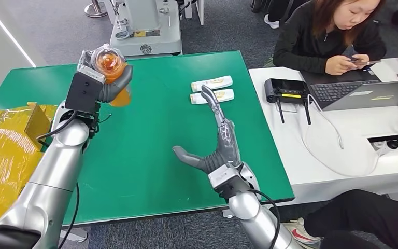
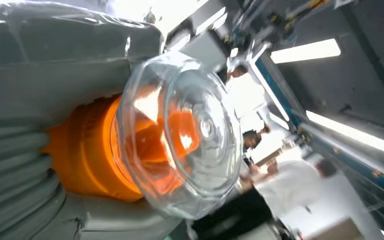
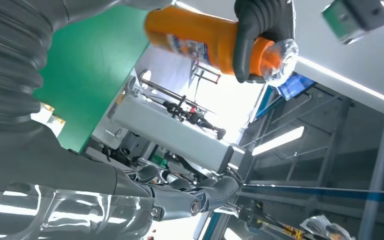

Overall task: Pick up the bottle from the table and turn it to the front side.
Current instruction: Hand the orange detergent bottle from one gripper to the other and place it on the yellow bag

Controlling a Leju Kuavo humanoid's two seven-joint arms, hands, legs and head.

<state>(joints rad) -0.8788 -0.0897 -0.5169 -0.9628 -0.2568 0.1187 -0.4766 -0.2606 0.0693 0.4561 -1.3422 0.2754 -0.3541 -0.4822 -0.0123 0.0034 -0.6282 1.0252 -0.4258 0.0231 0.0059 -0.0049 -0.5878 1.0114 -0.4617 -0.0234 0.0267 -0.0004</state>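
A green tabletop stands on grey floor, with a yellow wrapped bundle at its left edge. Above the far left of the tabletop, the left hand grasps an orange bottle with a clear domed cap, lifted off the surface. Two white tubes lie farther right. The right hand hovers released, fingers spread. A white desk with a laptop stands right.
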